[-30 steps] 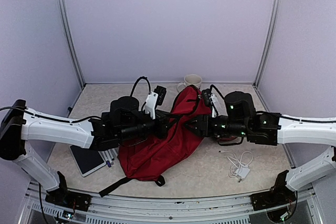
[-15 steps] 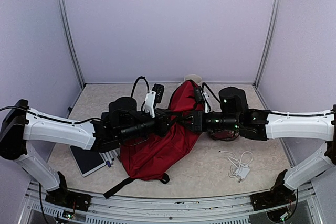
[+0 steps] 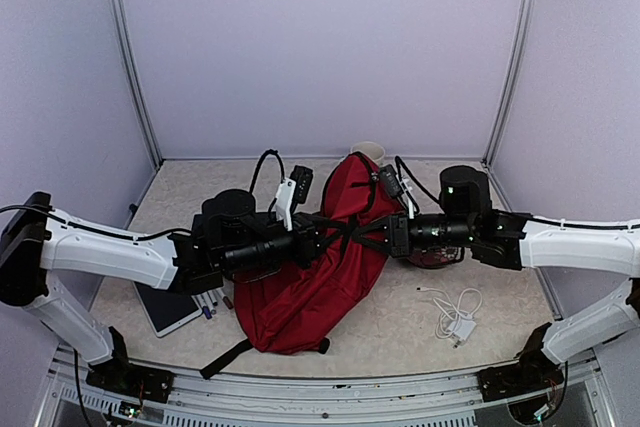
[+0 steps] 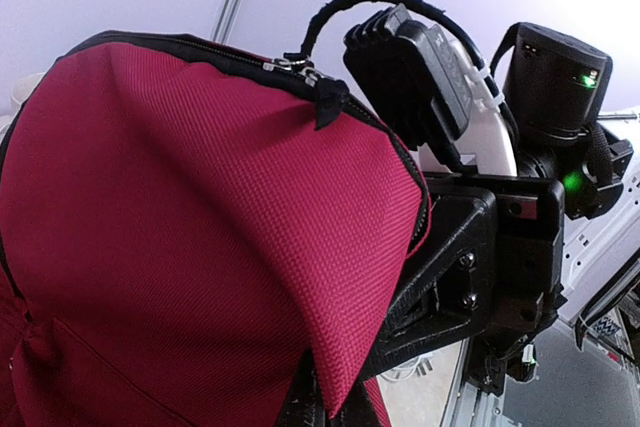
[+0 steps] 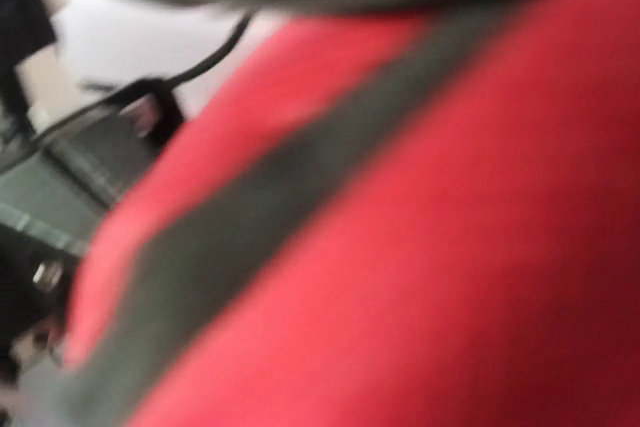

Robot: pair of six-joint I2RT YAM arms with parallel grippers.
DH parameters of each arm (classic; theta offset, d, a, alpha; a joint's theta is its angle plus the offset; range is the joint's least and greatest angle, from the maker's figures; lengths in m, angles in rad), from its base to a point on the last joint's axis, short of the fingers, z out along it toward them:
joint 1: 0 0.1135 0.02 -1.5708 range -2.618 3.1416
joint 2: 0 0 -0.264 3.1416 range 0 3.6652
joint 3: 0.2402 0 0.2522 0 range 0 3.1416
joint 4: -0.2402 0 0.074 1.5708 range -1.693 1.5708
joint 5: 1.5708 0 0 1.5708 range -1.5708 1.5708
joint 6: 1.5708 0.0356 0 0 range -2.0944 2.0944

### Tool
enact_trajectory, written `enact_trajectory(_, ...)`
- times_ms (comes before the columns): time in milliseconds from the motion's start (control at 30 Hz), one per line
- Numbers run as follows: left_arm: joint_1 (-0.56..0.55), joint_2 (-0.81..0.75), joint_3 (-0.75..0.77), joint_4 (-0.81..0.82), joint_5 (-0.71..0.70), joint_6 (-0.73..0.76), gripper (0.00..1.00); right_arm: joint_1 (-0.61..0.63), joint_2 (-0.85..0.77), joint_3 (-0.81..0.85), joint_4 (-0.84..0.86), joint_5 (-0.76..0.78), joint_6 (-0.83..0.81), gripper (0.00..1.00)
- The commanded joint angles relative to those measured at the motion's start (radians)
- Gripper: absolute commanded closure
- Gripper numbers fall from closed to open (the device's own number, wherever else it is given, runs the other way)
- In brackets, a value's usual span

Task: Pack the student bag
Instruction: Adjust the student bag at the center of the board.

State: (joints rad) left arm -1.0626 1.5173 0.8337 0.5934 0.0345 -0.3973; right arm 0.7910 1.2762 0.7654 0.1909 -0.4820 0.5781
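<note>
The student bag (image 3: 320,272), dark red with black straps, lies in the middle of the table with its top end lifted between my two arms. My left gripper (image 3: 318,238) is shut on a fold of the bag's red fabric (image 4: 250,207), pinched at the bottom of the left wrist view. From the right, my right gripper (image 3: 380,234) is pressed against the bag's upper part and shut on it. Blurred red fabric (image 5: 420,247) with a black strip fills the right wrist view and hides those fingers. The bag's black zipper (image 4: 300,72) runs along its top edge.
A tablet (image 3: 167,308) and pens (image 3: 210,301) lie at the left, under my left arm. A white charger with its cable (image 3: 456,317) lies at the right front. A pale mug (image 3: 368,152) stands behind the bag. A dark round object (image 3: 436,255) sits under my right arm.
My right gripper has closed on the bag's upper part. The top of the bag has stayed at about the same height. The left gripper has stayed shut on the fabric.
</note>
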Motion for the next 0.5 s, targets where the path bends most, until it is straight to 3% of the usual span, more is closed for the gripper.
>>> enact_trajectory(0, 0.018, -0.122, -0.023, 0.023, -0.035, 0.050, 1.00, -0.128, -0.054, -0.060, -0.090, 0.032, -0.263, 1.00)
enact_trajectory(233, 0.016, -0.122, -0.025, 0.005, -0.039, 0.065, 1.00, -0.134, -0.113, -0.060, -0.114, -0.140, -0.431, 1.00)
enact_trajectory(400, -0.013, -0.118, -0.019, -0.025, -0.072, 0.126, 1.00, -0.142, -0.117, -0.057, -0.153, -0.136, -0.442, 0.99)
enact_trajectory(467, -0.046, -0.108, -0.010, -0.067, -0.122, 0.195, 1.00, -0.145, -0.127, -0.049, -0.189, -0.101, -0.422, 0.81)
